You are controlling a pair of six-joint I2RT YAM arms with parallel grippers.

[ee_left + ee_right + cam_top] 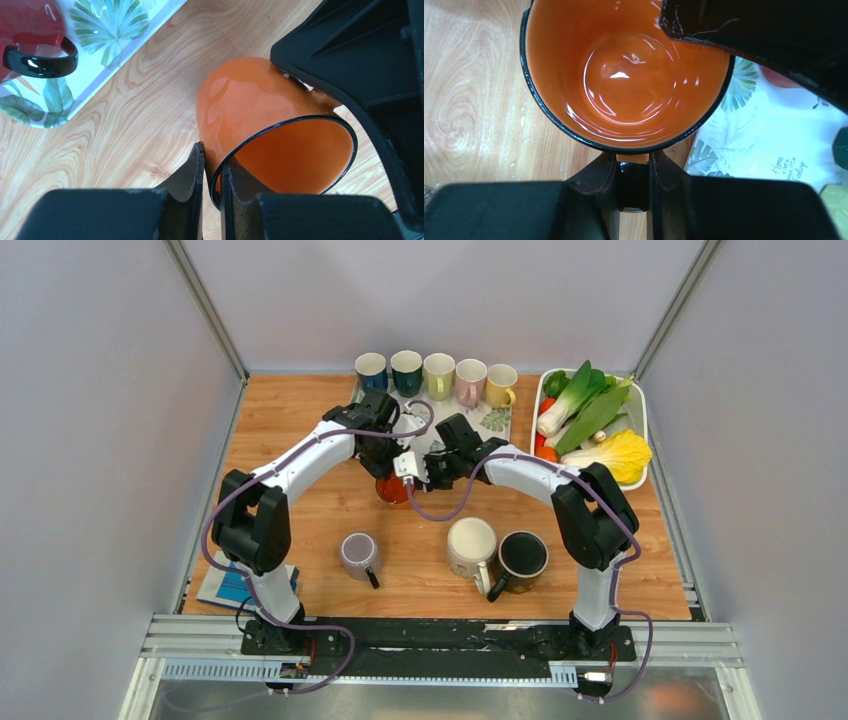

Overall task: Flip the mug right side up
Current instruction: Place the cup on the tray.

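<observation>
2 white arms (pixel 300 462), black joints, looping purple cables (pixel 436 515), left pincer (pixel 212 165) and right pincer (pixel 633 170) black, seemingly scuffed.

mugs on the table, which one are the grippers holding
The orange mug with the black rim, mid-table beside the leaf-print tray. The left gripper pinches its rim, the right gripper its handle; the other mugs are untouched.

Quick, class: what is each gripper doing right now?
Left gripper: closed on the orange mug, one finger inside it.
Right gripper: closed on the mug's black handle.
</observation>
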